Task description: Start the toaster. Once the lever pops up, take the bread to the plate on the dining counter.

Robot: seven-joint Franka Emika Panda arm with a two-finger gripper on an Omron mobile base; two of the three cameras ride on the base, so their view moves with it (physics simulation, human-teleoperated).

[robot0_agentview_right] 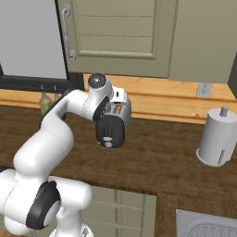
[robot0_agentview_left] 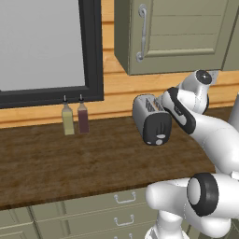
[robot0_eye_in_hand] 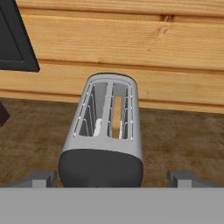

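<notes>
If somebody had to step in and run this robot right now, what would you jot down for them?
Gripper: fingers open wide, holding nothing, hovering above the black end of the toaster.
Toaster: on the dark wood counter against the wooden wall.
Bread: standing in the right-hand slot as the hand view shows it.
Lever: pale tab on the black end panel, already down.
Done: arm brought over the toaster.
Left: wait for the lever to pop up, lift the bread out and carry it to the plate.

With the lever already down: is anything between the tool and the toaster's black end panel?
Nothing visible. The open tool sits just above the toaster, fingers either side of its black end; bread sits in one slot.
</notes>
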